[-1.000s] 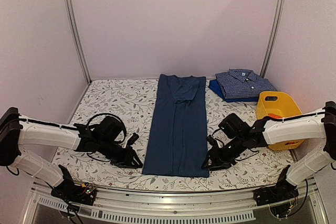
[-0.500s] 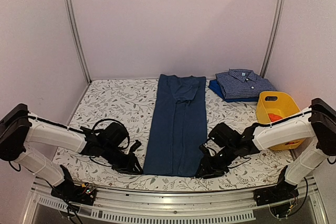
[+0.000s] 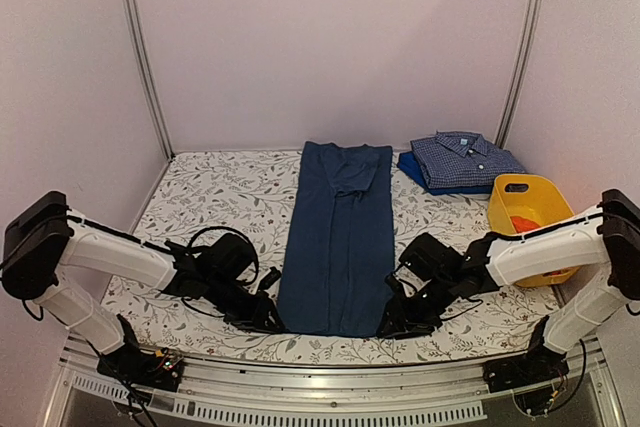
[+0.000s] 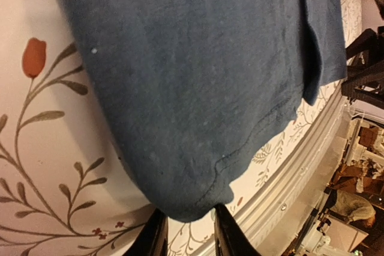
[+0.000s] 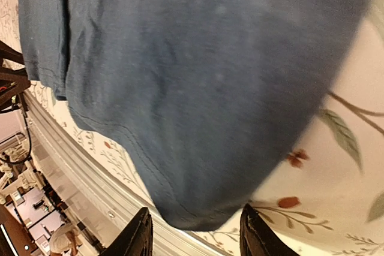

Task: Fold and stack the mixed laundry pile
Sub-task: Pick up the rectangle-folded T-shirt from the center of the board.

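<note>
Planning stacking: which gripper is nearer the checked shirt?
Right: the right gripper at the long blue shirt's near right corner, the checked shirt's side; the left gripper at its left corner.

Orange cloth [image 3: 522, 221] mostly hidden in basket [image 3: 500, 209]; blue garment [image 3: 410, 165] largely under shirt [image 3: 465, 159]; wrist views crop the long blue shirt

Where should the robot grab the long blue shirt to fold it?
By the two hem corners nearest the arms, coming in low from the near edge of the table. The shirt lies flat and lengthwise, collar end far away, so those corners are closest. The left gripper and right gripper sit open there, one each.
</note>
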### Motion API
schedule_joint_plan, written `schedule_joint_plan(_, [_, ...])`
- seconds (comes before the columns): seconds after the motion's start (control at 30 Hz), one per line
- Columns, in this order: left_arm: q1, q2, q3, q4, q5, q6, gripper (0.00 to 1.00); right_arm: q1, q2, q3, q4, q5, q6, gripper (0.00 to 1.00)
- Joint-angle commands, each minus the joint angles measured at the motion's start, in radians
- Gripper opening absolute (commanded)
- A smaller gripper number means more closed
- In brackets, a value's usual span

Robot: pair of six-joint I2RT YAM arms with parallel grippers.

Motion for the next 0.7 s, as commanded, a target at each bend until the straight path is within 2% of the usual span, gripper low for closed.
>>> schedule_joint_plan(0.0, [-0.019, 0.013, 0.007, -0.053, -0.040, 0.000, 0.27, 0.007, -0.115, -0.034, -0.192, 0.121, 0.006, 0.50])
schedule_joint_plan(0.17, [-0.018, -0.016, 0.008, -0.072, -0.057, 0.000, 0.27, 0.007, -0.191, -0.045, -0.204, 0.168, 0.042, 0.48])
schedule_joint_plan(0.37, [-0.020, -0.017, 0.010, -0.073, -0.059, -0.001, 0.27, 0.010, -0.063, -0.004, -0.134, 0.166, 0.052, 0.43])
schedule_joint_plan(0.67, [-0.030, -0.015, 0.016, -0.091, -0.079, -0.001, 0.27, 0.045, 0.061, 0.067, -0.161, 0.195, 0.029, 0.41])
